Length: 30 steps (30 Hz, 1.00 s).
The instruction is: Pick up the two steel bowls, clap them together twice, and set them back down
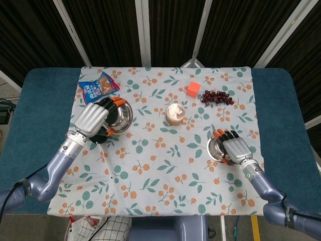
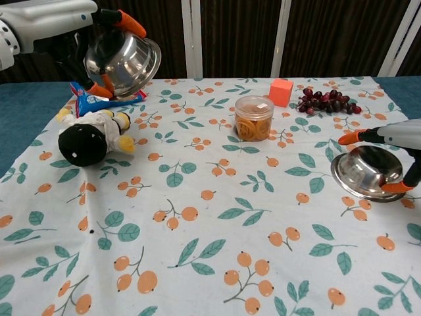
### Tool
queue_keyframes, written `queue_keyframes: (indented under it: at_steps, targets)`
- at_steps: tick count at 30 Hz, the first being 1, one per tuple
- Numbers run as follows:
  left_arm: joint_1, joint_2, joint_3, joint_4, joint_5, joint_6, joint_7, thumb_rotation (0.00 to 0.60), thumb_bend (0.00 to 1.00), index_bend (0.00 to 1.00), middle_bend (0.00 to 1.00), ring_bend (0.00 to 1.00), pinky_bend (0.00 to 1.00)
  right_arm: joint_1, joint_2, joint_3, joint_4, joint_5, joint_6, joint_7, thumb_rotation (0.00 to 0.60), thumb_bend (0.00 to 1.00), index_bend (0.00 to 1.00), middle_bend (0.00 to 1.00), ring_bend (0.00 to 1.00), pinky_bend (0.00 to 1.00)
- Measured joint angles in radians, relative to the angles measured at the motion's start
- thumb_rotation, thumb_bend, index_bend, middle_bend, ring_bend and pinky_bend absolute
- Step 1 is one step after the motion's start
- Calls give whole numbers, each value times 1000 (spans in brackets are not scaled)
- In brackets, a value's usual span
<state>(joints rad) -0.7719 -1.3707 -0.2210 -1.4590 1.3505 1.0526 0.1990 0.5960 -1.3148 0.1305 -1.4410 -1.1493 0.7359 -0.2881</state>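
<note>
My left hand (image 1: 92, 120) grips one steel bowl (image 2: 125, 58) by its rim and holds it tilted in the air over the table's left side, its orange fingertips (image 2: 133, 24) hooked on the edge. From the head view this bowl (image 1: 121, 114) shows beside the hand. The second steel bowl (image 2: 367, 172) is low at the table's right side, tipped a little. My right hand (image 1: 235, 149) closes around it, with fingertips (image 2: 398, 187) on both sides of its rim; in the head view the hand covers much of that bowl (image 1: 215, 148).
A black and white plush toy (image 2: 89, 138) and a blue snack packet (image 1: 99, 86) lie under the raised bowl. A jar of orange slices (image 2: 253, 117), an orange cube (image 2: 281, 92) and dark grapes (image 2: 329, 102) sit towards the back of the patterned cloth (image 2: 197, 250).
</note>
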Motion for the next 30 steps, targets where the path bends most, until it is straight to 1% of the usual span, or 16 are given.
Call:
queue_keyframes:
  at_steps: [3,5,6,7,8,9,10,11,12,13,15,19,21,24,26,30]
  targets:
    - [-3,-4,-1,6,-6,-3,3,600,311,445,528,411,584,8,1,-7,6,27,-10,-13,600,344,0,0,0,244]
    - [-5,-7,-1,10,-8,-4,5,600,311,445,528,411,584,13,0,-11,12,40,-13,-16,600,345,0,1,14,358]
    - [-6,-8,0,11,-9,-5,6,600,311,445,528,411,584,15,-1,-13,13,43,-13,-18,600,345,0,10,35,395]
    - [-7,-10,0,12,-10,-6,6,600,311,445,528,411,584,16,-1,-15,14,45,-13,-18,600,345,0,35,83,451]
    - [-8,-11,0,14,-10,-6,6,600,311,445,528,411,583,17,-1,-17,14,46,-12,-18,600,345,19,83,148,510]
    - [-8,-13,1,15,-10,-7,7,600,311,445,528,411,583,18,-2,-18,14,47,-10,-19,600,345,52,131,198,552]
    - [-9,-15,2,17,-11,-8,7,600,311,445,528,411,584,18,-3,-19,15,47,-7,-19,600,345,116,201,266,605]
    - [-10,-17,3,19,-11,-10,7,600,311,445,528,411,584,19,-4,-21,16,49,-6,-19,600,345,208,290,350,663]
    - [-11,-19,4,21,-12,-11,8,600,311,445,528,411,584,20,-6,-22,17,50,-5,-18,600,345,257,333,393,692]
    - [-12,-21,5,24,-12,-13,9,600,311,445,528,411,584,21,-7,-22,19,51,-4,-17,600,345,345,410,472,741]
    - [-13,-25,6,28,-14,-14,9,600,311,445,528,411,584,22,-13,-24,28,52,0,-16,600,345,473,504,579,808]
    - [-16,-32,8,42,-17,-18,6,600,311,445,528,411,584,23,-23,-27,42,52,6,-6,600,345,662,625,705,914]
    - [-17,-35,9,48,-19,-20,2,600,311,446,529,411,584,22,-27,-27,46,49,18,-3,600,345,722,672,751,951]
    - [-19,-41,10,56,-17,-21,-3,600,311,448,529,411,584,20,-30,-25,46,44,39,0,600,345,793,729,805,991]
    - [-20,-45,10,62,-14,-18,-7,600,311,449,530,411,584,18,-30,-24,44,41,53,0,600,345,832,757,832,1000]
    - [-21,-52,11,71,-7,-13,-21,600,311,449,530,411,584,11,-27,-19,36,39,88,2,600,347,869,785,858,1000]
